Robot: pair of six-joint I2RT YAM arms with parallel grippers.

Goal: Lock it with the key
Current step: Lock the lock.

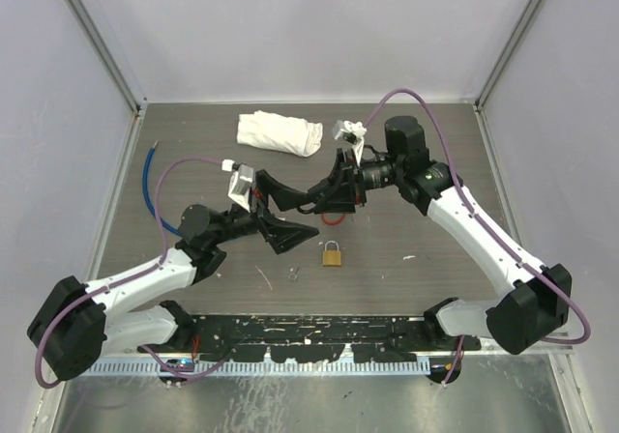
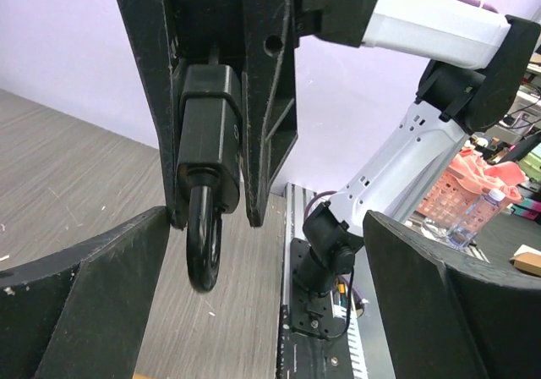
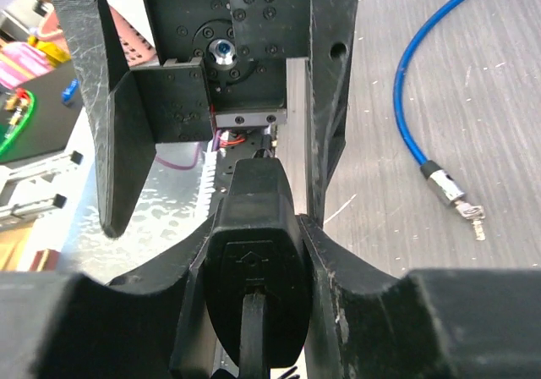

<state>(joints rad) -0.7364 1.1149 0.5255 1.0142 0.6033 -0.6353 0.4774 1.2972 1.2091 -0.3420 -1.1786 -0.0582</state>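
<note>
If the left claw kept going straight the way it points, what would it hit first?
Probably the right gripper, clamped on a black block with a hanging loop; depth is unclear.

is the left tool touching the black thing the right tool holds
Apart. Left wrist view: left tool wide open, gaps show between its fingers and the black thing.

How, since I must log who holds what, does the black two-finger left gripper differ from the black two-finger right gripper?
The left gripper stands wide open and holds nothing; the right gripper is shut on a black rounded block with a loop hanging beneath. The left gripper's fingers straddle that block with gaps either side; the right gripper's fingers press against it. Shared: both are black and raised above the grey wood-grain table.
</note>
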